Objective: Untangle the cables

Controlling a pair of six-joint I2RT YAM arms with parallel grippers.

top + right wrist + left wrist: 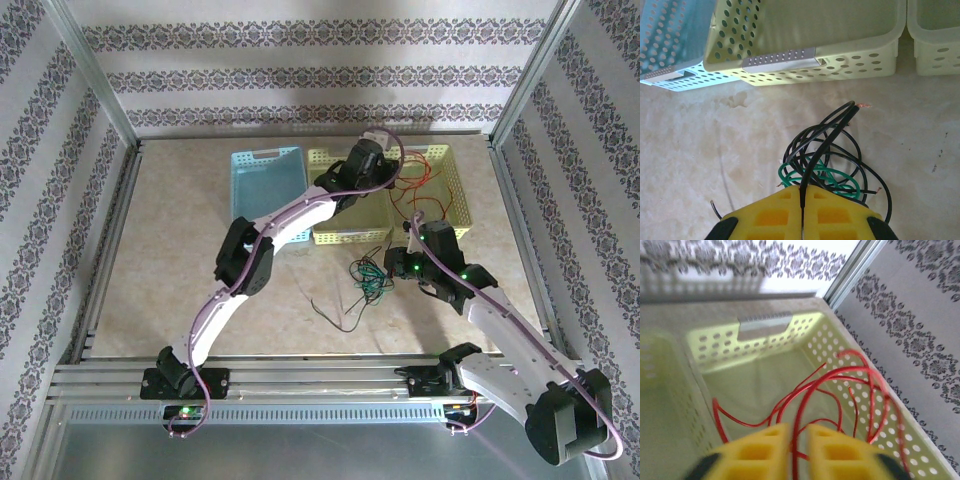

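The left pincer (pixel 799 432) stands a little apart, and the red cable (pixel 796 425) runs up through the gap between its yellow fingers (pixel 765 445). Whether the cable touches either pad I cannot tell. The pincer hangs over the yellow basket (pixel 765 342), above its rim. The red cable lies loose in that basket in several wide loops, some rising against the perforated right wall and one strand curving along the left side of the floor.

The right pincer (pixel 802 192) is clamped together on the black cable (pixel 847 109), which comes out of the seam between its fingers and climbs in a narrow loop toward the baskets. Under and around that loop the black cable coils on itself, with the green cable (pixel 832 176) wound through the coils just ahead of the fingertips. This knot rests on the worktop (pixel 700 150), near the front of a second basket (pixel 805 30), also yellow. A blue basket (pixel 670 45) stands touching that one's left side. From above, a thin dark end trails from the knot toward the near left of the worktop.
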